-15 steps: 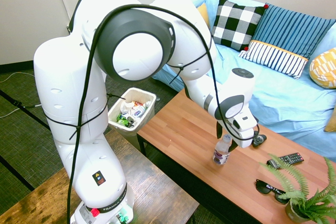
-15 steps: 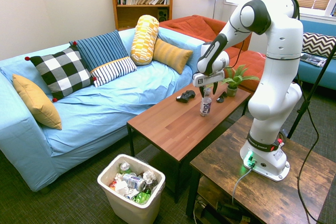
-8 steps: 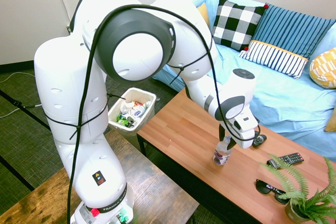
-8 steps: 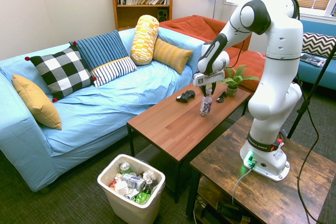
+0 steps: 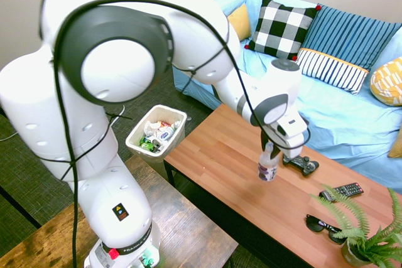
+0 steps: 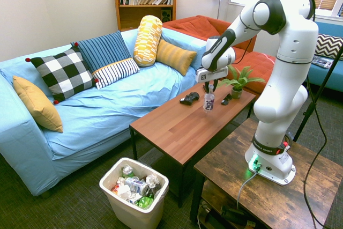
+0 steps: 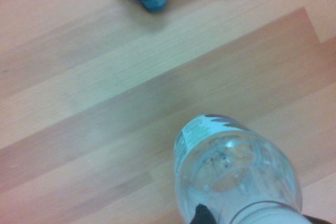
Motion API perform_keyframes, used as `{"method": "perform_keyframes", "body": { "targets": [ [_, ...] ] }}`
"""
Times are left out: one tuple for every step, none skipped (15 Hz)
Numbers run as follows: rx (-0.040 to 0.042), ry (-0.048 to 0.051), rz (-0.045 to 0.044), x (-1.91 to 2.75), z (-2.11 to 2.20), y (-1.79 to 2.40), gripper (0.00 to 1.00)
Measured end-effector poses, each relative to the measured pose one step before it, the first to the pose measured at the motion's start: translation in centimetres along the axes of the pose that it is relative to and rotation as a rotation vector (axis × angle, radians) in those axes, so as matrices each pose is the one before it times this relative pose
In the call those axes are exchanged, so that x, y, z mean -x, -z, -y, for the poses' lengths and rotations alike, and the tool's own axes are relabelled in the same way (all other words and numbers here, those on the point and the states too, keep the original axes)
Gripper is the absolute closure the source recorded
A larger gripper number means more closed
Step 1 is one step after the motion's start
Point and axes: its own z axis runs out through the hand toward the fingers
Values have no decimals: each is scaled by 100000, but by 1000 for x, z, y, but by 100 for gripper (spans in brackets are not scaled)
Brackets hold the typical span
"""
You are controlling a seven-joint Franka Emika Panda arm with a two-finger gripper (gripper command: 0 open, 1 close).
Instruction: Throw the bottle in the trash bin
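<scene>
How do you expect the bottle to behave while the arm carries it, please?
The bottle looks empty and so probably light, its clear walls showing no liquid. Held near its cap by the gripper, it may swing a little. Its smooth plastic could be somewhat slippery.

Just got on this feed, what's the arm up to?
The white robot arm's gripper is closed on the neck of a clear plastic bottle with a purple-and-white label, holding it upright, apparently just above the wood-topped coffee table. The white plastic trash bin stands on the floor, not yet reached.
</scene>
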Motion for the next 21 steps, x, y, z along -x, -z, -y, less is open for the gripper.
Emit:
{"method": "perform_keyframes", "body": {
  "targets": [
    [-2415,1332,-1523,1996,1193,2425,100],
    [-2382,1356,-1678,2505,1555,2498,100],
    [-2235,1746,-1697,2902,1755,2154,100],
    [-2044,1896,-1544,3027,1760,1521,100],
    [-1609,2214,-1021,3148,1760,1010,100],
    [-1270,2526,-552,3490,1900,783,100],
    [-1294,2502,-200,3460,1838,591,100],
    [-965,2781,325,3603,1787,328,100],
    [-623,2947,187,3608,1724,52,100],
    [-208,2637,446,3348,1657,-292,100],
    [90,2697,795,3005,1589,-604,100],
    [307,2623,679,2728,1539,-943,100],
    [667,2432,711,2543,1395,-1229,100],
    [585,2386,1058,2458,1372,-1382,100],
    [752,2393,1606,2465,1318,-1592,100],
    [796,2409,1830,2211,1334,-1744,100],
    [369,2213,1223,1846,1399,-1818,100],
    [526,2325,54,1504,1405,-1951,100],
    [913,1896,-304,1236,1379,-2112,100],
    [738,1092,-11,986,1273,-1864,100],
    [596,708,-403,744,1157,-1754,0]
  ]
}}
